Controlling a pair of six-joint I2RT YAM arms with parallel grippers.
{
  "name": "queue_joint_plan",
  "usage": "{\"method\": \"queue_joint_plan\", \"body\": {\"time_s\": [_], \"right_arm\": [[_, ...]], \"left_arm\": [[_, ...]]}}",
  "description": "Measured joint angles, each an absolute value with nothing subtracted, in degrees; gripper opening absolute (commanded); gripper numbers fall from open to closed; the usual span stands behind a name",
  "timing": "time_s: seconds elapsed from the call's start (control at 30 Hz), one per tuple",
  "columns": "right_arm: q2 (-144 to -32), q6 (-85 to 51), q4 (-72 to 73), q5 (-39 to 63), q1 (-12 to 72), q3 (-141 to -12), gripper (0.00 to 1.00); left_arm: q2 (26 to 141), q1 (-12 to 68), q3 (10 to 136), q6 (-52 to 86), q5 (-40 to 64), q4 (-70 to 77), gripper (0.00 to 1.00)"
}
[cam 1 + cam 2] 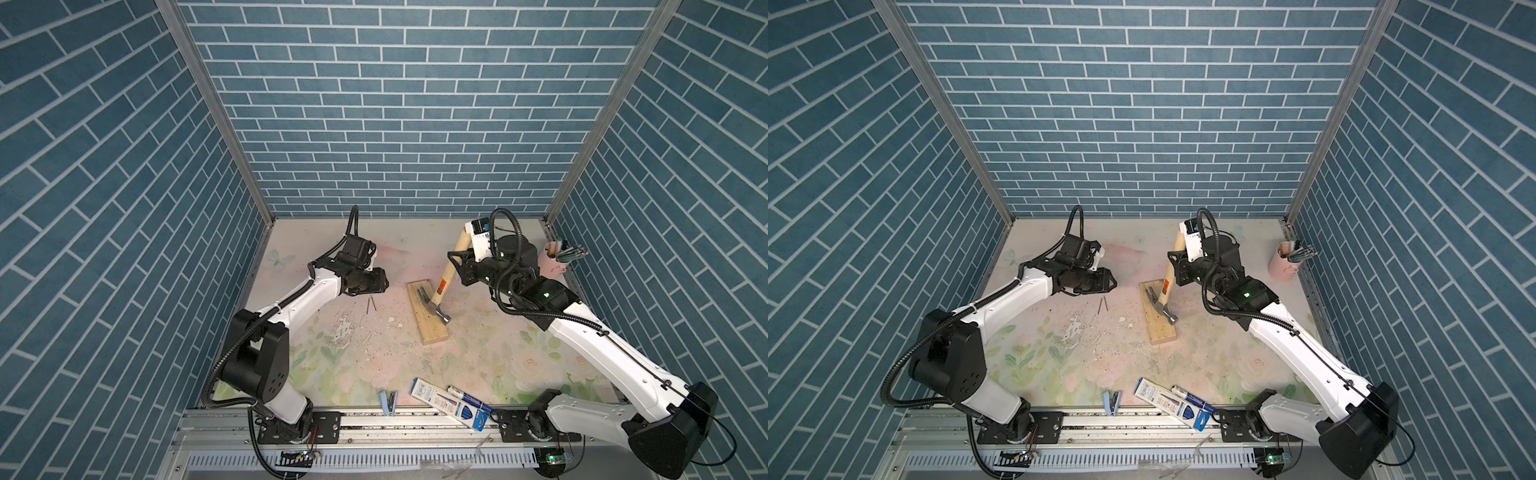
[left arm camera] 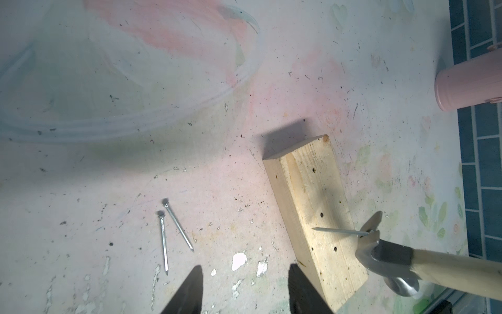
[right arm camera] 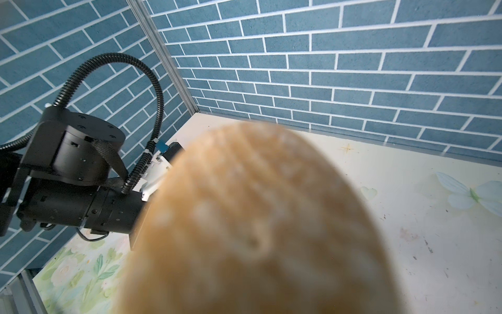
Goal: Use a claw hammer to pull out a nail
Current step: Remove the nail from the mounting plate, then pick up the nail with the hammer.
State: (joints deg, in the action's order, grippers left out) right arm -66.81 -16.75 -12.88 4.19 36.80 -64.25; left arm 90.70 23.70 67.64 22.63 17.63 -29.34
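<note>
- Right claw (image 1: 457, 258) is clenched around the pale handle of the claw hammer (image 1: 443, 279), toward the butt end. Makes sense, more lever arm for prying. The right wrist view is basically one big blurry handle butt, so I'm reading the grip from both top views.
- The hammer stands tilted, head down at a long edge of the wood block (image 1: 428, 328), with the handle leaning up toward the back wall. I'd guess the rounded head is the pivot.
- The nail (image 2: 339, 231) sits caught in the forked end of the head, and its pointed tip shows bare over the block. Looks to me like it's out of its hole, or as good as.
- Left claw (image 2: 244, 282) is released with nothing between its fingers, and hangs over the table (image 2: 108, 190) near the block's end. My guess is it's parked there to take the nail or steady the wood.
- Two loose nails (image 2: 178, 225) lie side by side on the table near it, probably the drop-off pile.
</note>
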Motion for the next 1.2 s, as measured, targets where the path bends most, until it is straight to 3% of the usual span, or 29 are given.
{"method": "queue_joint_plan", "body": {"time_s": [0.3, 1.2], "right_arm": [[-72.1, -21.6, -13.5, 14.2, 30.5, -68.2, 0.0], [-86.2, -30.4, -8.4, 43.6, 19.3, -75.6, 0.0]], "left_arm": [[87.5, 23.5, 70.1, 17.1, 18.7, -35.5, 0.6], [86.6, 24.1, 72.1, 5.9, 26.8, -42.7, 0.65]]}}
